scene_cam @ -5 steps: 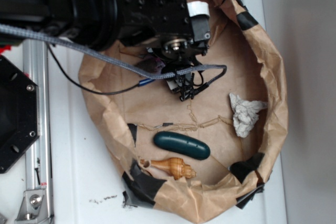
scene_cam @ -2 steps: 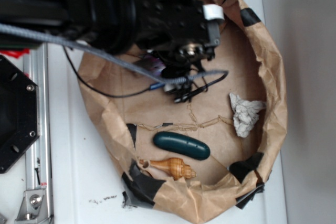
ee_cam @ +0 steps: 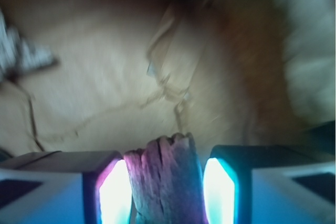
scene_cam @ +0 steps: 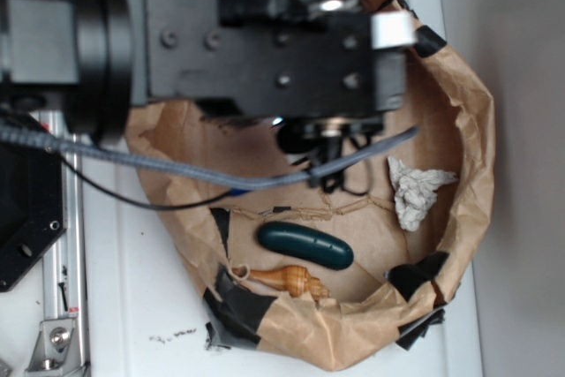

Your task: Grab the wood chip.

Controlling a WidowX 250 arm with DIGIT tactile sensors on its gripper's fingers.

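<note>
Crumpled brown paper, taped into a shallow nest (scene_cam: 459,209) on the white surface (scene_cam: 132,306), lies blurred beneath the rough, streaked brown wood chip (ee_cam: 165,179), which stands pinched between the two fingers (ee_cam: 113,192), nearly closed on its sides. Lifting well means holding that squeeze steady and rising straight, clear of the dark green oblong (scene_cam: 305,245), glossy tan seashell (scene_cam: 287,280) and crumpled white wad (scene_cam: 413,192).

The exterior view looks straight down from above on a brown paper nest (scene_cam: 459,183) on a white tabletop (scene_cam: 141,306). The wrist view sits close behind the jaws, facing the same paper floor (ee_cam: 94,77), blurred.
</note>
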